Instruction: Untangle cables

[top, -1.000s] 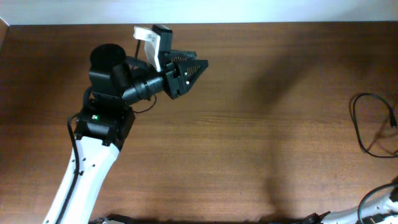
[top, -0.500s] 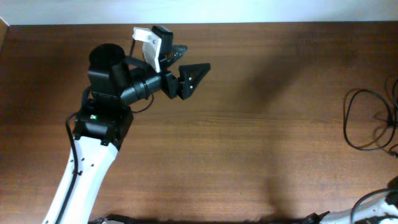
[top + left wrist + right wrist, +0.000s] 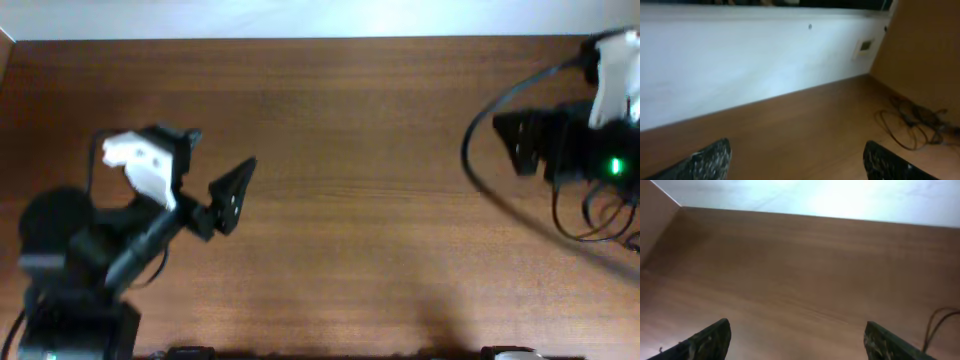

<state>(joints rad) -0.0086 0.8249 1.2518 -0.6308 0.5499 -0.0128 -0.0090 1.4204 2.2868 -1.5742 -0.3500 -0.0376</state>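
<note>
The cables lie as thin black loops near the table's right edge. In the left wrist view they are a loose tangle far off to the right. My left gripper hovers over the table's front left, pointing right. It is open, its fingers wide apart over bare wood. My right gripper is at the back right, just left of the cables and pointing left. It is open too, with nothing between its fingertips. One thin cable strand shows at the lower right of the right wrist view.
The wooden table meets a white wall along its far edge. A thicker black wire arcs round the right gripper from the arm's white body. The left arm's black base fills the front left corner.
The left arm swung from the back left to the front left and its gripper opened. The right arm came into view at the back right, open. The cable loops shifted slightly.
</note>
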